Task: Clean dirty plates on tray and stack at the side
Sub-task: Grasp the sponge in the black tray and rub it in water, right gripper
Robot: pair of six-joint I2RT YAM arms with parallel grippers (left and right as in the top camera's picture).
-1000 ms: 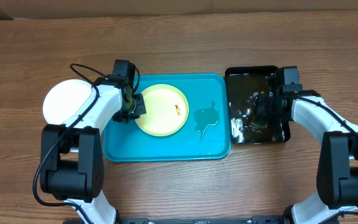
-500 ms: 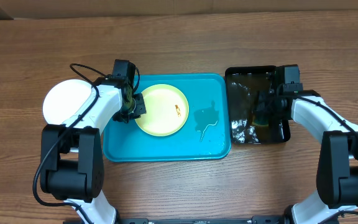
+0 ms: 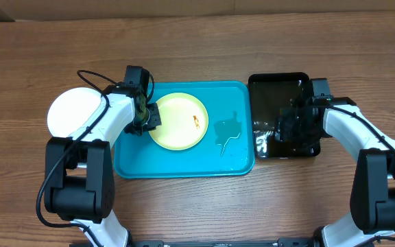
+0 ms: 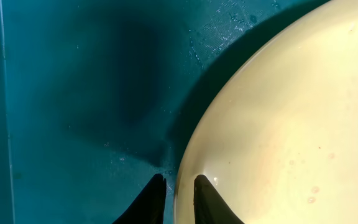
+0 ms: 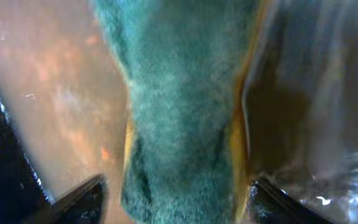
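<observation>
Down on the large flat turquoise-blue rectangular plastic tray [image 3: 184,161] sits the round shallow yellow-green-rimmed plate [image 3: 177,121], left of the tray's centre, and there's a small reddish smear [image 3: 196,121] showing on its pale middle. The left gripper [image 3: 146,116] is right at that plate's left edge. From the left wrist camera, the left gripper [image 4: 179,196] has its two dark fingers [image 4: 156,200] drawn close together, one out over the blue tray floor, the other over the plate's cream surface [image 4: 278,124], with the rim running between them. Whether they actually pinch that rim, I cannot tell. To the right of the plate a puddle of water [image 3: 228,130] lies on the tray floor. Off the tray, on the brown wooden table [image 3: 197,48] at the left, lies a round white plate [image 3: 70,113], partly under the left arm. Over on the other side, the right gripper [image 3: 293,125] hangs over the smaller glossy black rectangular tray [image 3: 280,77], which lies just beside the blue tray. In the right wrist view, the right gripper [image 5: 176,193] has its fingers [image 5: 79,199] spread wide, one on each side of a fuzzy teal-green sponge with yellow flanks [image 5: 185,124], and a sliver of gap shows on either side of it, so nothing is clamped there.
</observation>
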